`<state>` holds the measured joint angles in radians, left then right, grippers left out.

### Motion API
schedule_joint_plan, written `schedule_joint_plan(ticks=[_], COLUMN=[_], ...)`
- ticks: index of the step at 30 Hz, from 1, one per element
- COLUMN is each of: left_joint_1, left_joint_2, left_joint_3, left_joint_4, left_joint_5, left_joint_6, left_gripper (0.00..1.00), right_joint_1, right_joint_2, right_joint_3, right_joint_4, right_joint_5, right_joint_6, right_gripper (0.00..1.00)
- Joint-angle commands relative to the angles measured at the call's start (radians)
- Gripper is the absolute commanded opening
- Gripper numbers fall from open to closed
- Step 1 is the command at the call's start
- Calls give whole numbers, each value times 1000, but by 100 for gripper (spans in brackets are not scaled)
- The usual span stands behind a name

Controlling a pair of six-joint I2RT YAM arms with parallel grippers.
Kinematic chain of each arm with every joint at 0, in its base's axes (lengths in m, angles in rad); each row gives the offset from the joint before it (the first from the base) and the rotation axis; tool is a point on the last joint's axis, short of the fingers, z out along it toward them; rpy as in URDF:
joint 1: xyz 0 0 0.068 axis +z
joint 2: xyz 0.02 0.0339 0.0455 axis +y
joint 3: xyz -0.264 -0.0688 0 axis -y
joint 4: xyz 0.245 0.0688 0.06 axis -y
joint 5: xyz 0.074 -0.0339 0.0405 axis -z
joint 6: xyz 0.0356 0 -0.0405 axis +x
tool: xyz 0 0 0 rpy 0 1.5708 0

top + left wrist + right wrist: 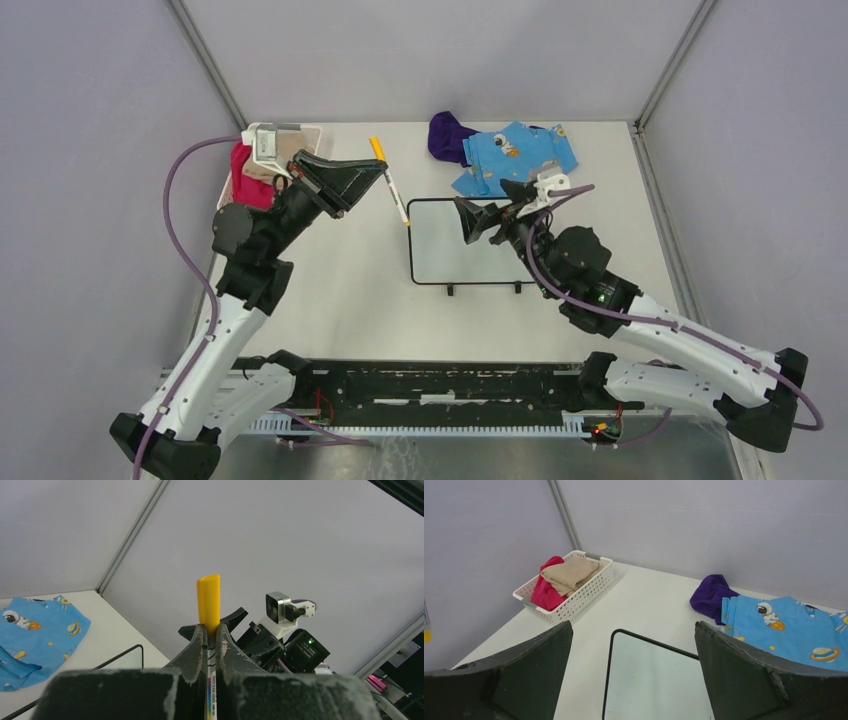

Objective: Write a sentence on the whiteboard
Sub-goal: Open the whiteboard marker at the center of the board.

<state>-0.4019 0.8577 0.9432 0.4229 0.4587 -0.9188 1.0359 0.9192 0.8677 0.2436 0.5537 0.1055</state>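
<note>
The whiteboard lies flat mid-table, black-framed, its two feet at the near edge. Its surface is blank in the top view and in the right wrist view; no orange sentence shows. My left gripper is shut on a white marker with a yellow cap, held in the air left of the board's far-left corner. The jaws clamp the barrel just below the cap. My right gripper is open and empty, hovering over the board's far part, fingers wide apart.
A white basket with red and tan cloths stands at the back left, also in the right wrist view. A blue patterned cloth and a purple cloth lie behind the board. Grey walls enclose the table.
</note>
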Motion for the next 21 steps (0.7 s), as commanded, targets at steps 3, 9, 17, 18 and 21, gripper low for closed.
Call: schedule_joint_plan(ticks=[3,9,17,18,21], left_joint_1=[-6,-5,-6,-5,-6], left_joint_2=[-8,-13,-9,-9,-6], left_joint_3=[34,36,42,42,47], left_joint_4=[-2,-31,-19,-16,-9], left_joint_5=[-12,-43,-32,-29,-6], left_joint_6=[53,68,54,50,45], left_gripper=[2,2,2,2,2], right_joint_1=[-168,-211,-213,-213,-213], right_joint_2=[-10,56,52,53,77], right_joint_3=[103,176,177,174,170], right_joint_4=[-93,-148,46,79,140], right_joint_5=[-244,-236,-625,-668,-788], right_joint_6=[133,180,182,197,252], right_gripper=[97,97,97,97,92])
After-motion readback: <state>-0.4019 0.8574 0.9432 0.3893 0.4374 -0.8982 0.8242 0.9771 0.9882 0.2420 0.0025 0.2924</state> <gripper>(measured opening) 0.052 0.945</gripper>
